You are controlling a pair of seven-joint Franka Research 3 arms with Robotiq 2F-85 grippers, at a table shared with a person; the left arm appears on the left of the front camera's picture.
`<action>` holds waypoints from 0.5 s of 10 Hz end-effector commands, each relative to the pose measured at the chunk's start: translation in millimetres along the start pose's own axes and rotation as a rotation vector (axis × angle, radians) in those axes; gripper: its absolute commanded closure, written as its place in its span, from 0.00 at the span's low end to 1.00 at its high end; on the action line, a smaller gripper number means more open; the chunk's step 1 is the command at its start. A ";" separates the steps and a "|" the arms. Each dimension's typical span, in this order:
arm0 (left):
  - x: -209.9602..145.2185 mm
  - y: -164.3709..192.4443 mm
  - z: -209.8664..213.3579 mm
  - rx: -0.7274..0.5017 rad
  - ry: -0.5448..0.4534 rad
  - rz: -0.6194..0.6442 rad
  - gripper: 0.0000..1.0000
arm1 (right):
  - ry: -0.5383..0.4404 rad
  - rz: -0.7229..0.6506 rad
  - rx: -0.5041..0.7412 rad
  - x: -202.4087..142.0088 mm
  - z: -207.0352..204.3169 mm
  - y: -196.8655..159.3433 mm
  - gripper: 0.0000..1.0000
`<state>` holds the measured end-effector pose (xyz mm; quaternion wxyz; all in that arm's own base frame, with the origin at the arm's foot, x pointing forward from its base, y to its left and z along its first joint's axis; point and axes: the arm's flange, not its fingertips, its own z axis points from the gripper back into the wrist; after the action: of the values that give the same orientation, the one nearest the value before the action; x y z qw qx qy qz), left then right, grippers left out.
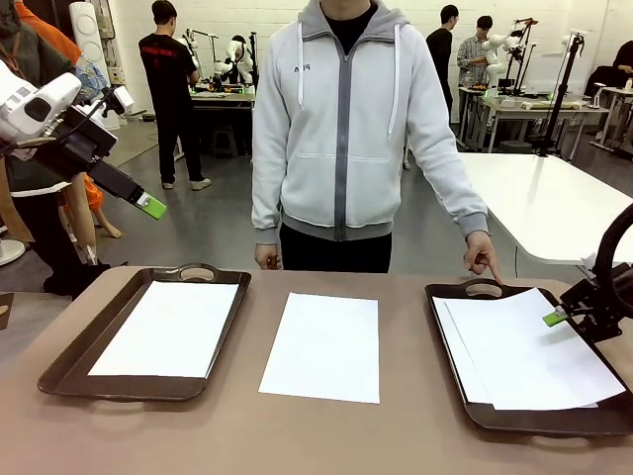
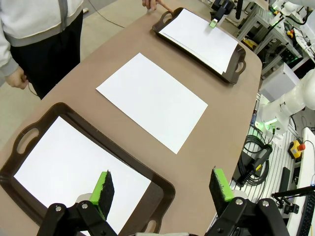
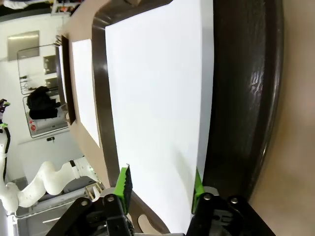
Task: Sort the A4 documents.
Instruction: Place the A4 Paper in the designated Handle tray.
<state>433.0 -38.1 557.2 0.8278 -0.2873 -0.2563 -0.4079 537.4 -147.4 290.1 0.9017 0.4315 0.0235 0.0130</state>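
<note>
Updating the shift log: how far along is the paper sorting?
Done: a sheet lies in the left tray, a stack in the right tray. In hand: the right gripper stands open over that stack; the left gripper hovers open. Left: the middle sheet on the table between the trays.

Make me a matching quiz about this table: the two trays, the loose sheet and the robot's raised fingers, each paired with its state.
1 left tray
2 middle sheet
3 right tray
4 left arm's fingers

a holds several sheets
b lies bare on the table
c open, up in the air
d holds one sheet

Pairs: 1-d, 2-b, 3-a, 4-c
</note>
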 end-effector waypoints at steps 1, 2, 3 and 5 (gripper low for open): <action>1.2 -1.1 -0.2 0.003 0.001 0.001 0.00 | -0.010 -0.019 -0.097 -12.7 -4.3 12.1 0.32; 1.2 -1.1 -0.2 0.003 0.001 0.001 0.00 | -0.025 -0.024 -0.124 -14.6 -1.4 15.0 0.05; 1.2 -1.1 -0.2 0.003 0.001 0.001 0.00 | -0.028 -0.021 -0.156 -16.8 0.2 20.5 0.23; 1.2 -1.1 -0.2 0.003 0.001 0.001 0.00 | -0.036 -0.017 -0.211 -20.6 4.5 27.4 0.07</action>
<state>433.0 -38.1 557.2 0.8279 -0.2874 -0.2563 -0.4079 525.7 -144.4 312.9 0.9331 0.3593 0.0078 0.0101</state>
